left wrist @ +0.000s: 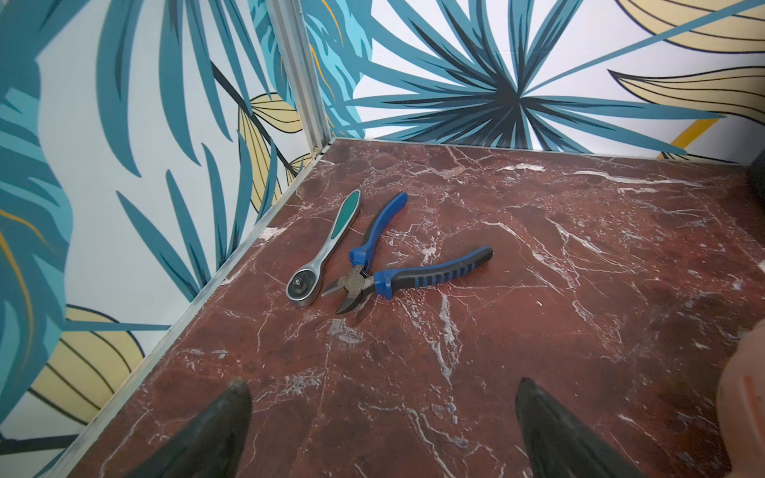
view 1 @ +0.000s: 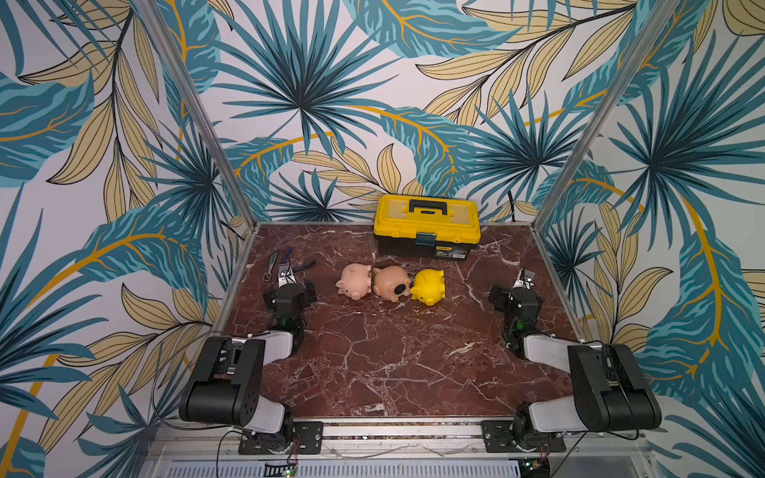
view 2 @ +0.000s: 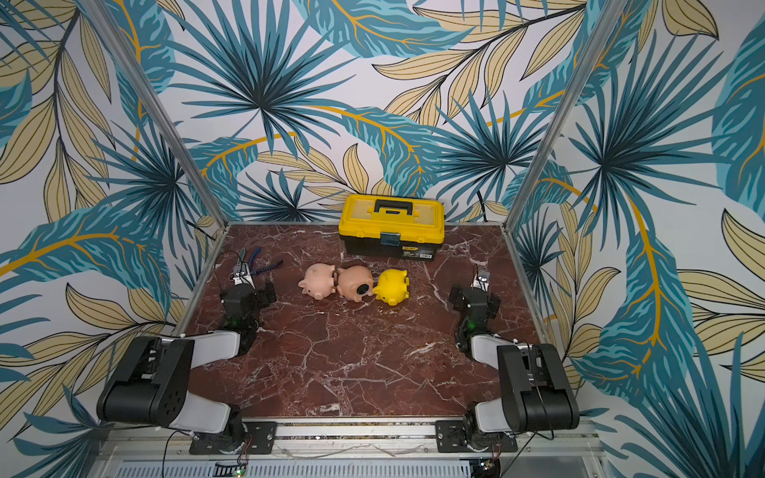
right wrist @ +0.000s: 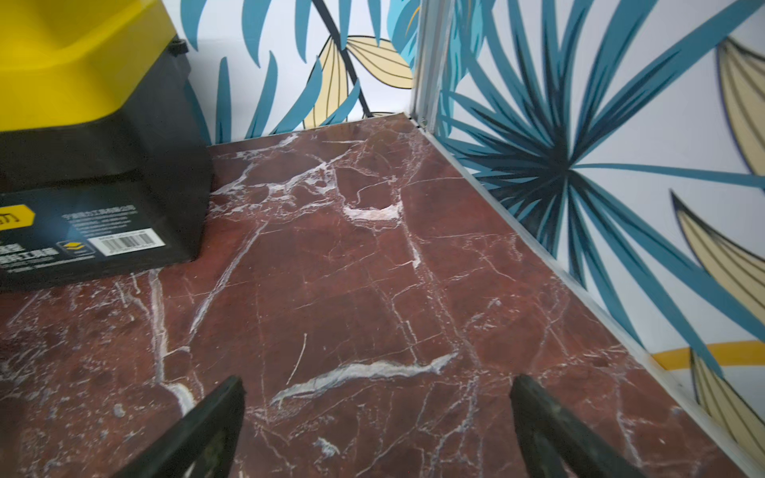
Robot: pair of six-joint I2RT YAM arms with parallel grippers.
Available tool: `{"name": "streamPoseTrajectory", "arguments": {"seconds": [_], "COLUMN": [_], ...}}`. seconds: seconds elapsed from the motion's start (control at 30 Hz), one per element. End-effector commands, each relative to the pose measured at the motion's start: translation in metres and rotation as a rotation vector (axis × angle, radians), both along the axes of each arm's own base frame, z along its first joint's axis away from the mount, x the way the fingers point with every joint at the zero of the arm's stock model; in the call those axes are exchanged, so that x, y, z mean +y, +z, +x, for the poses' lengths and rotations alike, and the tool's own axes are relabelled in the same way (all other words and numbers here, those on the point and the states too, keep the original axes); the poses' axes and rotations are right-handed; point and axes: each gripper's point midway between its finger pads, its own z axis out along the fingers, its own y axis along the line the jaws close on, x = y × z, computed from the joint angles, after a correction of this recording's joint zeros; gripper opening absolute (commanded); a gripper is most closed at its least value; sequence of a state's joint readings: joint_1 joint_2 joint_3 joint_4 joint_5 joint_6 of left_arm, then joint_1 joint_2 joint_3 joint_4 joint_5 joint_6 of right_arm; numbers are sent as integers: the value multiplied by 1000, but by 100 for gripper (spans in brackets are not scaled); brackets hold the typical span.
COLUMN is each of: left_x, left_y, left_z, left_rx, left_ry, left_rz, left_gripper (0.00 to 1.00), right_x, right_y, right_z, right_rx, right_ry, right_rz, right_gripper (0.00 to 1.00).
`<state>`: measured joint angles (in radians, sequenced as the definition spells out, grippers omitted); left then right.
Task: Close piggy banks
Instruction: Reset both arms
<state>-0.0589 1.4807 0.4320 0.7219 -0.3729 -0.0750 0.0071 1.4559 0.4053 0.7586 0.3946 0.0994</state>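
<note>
Against the far edge of the marble desk (view 1: 393, 372) we saw the yellow-and-black toolbox (view 1: 426, 225), lid down. Near the left edge our left gripper (left wrist: 383, 387), and near the right edge our right gripper (right wrist: 376, 383), each had fingers spread wide, holding nothing. Just before the toolbox lay a touching row, from left to right: pale pink piggy bank (view 1: 354, 281), peach piggy bank (view 1: 391, 283), yellow piggy bank (view 1: 429, 286). By the far left corner lay blue pliers (left wrist: 430, 273) with a ratchet (left wrist: 327, 252) beside them.

Place: robot lab booth
Giveaways: aluminium frame post (view 1: 198, 111), leaf-print wall panels (view 1: 372, 103), arm bases (view 1: 281, 438) bolted to rail (view 1: 397, 430)
</note>
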Motion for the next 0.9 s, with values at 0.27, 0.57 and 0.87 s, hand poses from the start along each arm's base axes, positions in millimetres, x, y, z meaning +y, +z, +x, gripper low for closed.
{"name": "streamPoseTrajectory", "arguments": {"seconds": [0.27, 0.57, 0.87], "left_x": [-5, -5, -2], "left_y": [1, 1, -1], "left_z": [2, 1, 3], "left_rx": [-66, -65, -55], "left_ry": [-56, -56, -72], "left_rz": [8, 8, -23], "left_gripper": [99, 100, 100], "right_x": [10, 10, 10], "right_y": [3, 3, 3], "right_z": [4, 4, 4], "right_rx": [-39, -36, -36], "right_ry": [74, 74, 73], "right_rz": [-2, -1, -1], "right_gripper": [99, 100, 99]}}
